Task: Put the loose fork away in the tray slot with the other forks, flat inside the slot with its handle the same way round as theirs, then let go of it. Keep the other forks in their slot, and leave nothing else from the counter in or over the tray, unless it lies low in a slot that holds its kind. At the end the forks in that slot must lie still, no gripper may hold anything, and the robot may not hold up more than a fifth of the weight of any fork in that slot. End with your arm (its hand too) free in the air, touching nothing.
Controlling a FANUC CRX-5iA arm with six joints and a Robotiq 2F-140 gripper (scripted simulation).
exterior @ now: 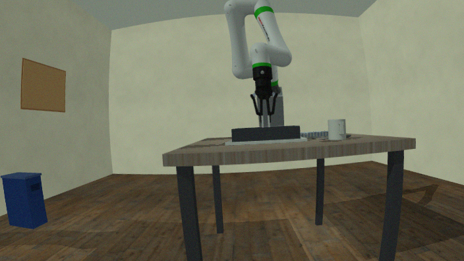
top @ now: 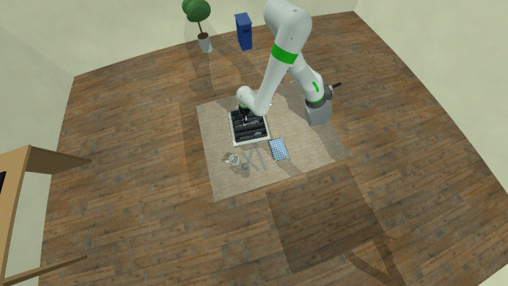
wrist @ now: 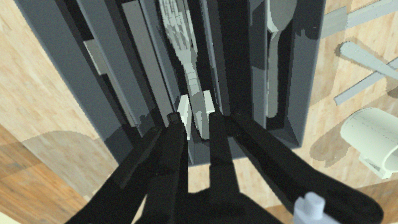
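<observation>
From my end this reads as a plain room, its exact use unclear: pale walls, wood-plank floor, a corkboard [exterior: 43, 85], a blue bin [top: 244, 32] [exterior: 24, 200], a potted plant [top: 197, 11]. Cutlery tray [top: 234, 144] [exterior: 265, 134] [wrist: 309, 75] and mug [top: 234, 159] [exterior: 336, 129] [wrist: 371, 134] lend the tabletop [top: 216, 180] [exterior: 290, 155] a kitchen touch.

Mug [wrist: 376, 139] cut off by the wrist view's right edge
</observation>
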